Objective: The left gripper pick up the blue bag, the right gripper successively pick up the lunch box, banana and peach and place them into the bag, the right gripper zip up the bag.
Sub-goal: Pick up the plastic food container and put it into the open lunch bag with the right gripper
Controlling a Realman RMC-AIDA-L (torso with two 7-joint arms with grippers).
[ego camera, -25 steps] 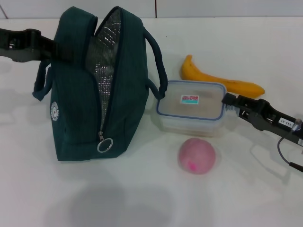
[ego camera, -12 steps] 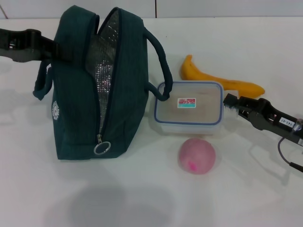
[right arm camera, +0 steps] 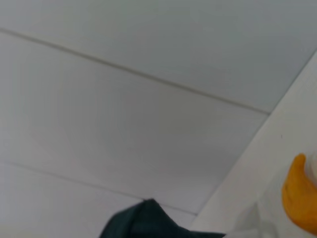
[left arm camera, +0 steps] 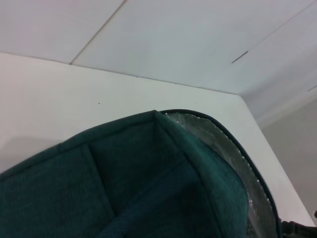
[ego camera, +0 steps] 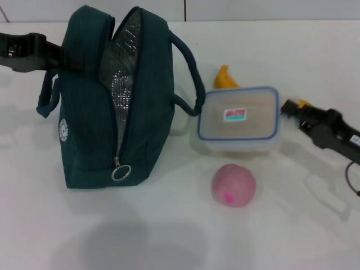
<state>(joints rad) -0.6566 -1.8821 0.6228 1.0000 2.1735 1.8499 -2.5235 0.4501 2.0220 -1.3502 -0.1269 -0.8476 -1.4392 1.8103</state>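
On the white table (ego camera: 292, 236) my blue bag (ego camera: 112, 101) stands up tall, and its zipper is open so the shiny silver inside shows. My left gripper (ego camera: 53, 53) is at the far side of the bag, up near the top by a handle. Its jaws are nearly together, closed on the bag.

My right gripper (ego camera: 289, 108) is at the end of the lunch box (ego camera: 239, 119), clamped on its edge. The box looks tipped up and off the table, just beside the bag's handle loop. It sits in front of the banana (ego camera: 225, 79), so only the yellow tip peeks out. The peach (ego camera: 233, 184) rests on the table, near the box and closer to me.

I think the box is hard and smooth, with a lid that clips on. It may be a bit heavy if food is inside. Holding it by one end could let it droop or slip, so a firm squeeze on the rim is best. The bag is soft and floppy, so its mouth may sag. The peach is round and may roll, and it could bruise. The banana is soft too
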